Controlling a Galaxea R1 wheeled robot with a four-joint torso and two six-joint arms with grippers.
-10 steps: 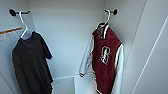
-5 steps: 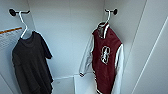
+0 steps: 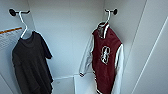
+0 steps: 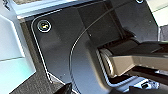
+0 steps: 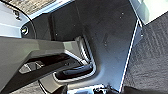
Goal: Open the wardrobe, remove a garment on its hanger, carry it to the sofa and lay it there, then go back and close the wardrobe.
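Observation:
The wardrobe [image 3: 67, 37] stands open in the head view, and I look straight into its white interior. The garment [image 3: 107, 62], a maroon jacket with white sleeves and a white chest emblem, hangs at the right. Its thin white hanger [image 3: 108, 17] hooks over a dark peg [image 3: 115, 11] on the right inner wall. Both wrist views show my arms held low over the robot's own dark base plate, with grey carpet [image 5: 150, 62] beside it. The sofa is out of view.
A black T-shirt [image 3: 30, 65] hangs at the left on another white hanger [image 3: 23, 25] from a second peg. A white panel [image 3: 155, 62] rises at the far right. A low white box [image 3: 82, 82] sits on the wardrobe floor below the jacket.

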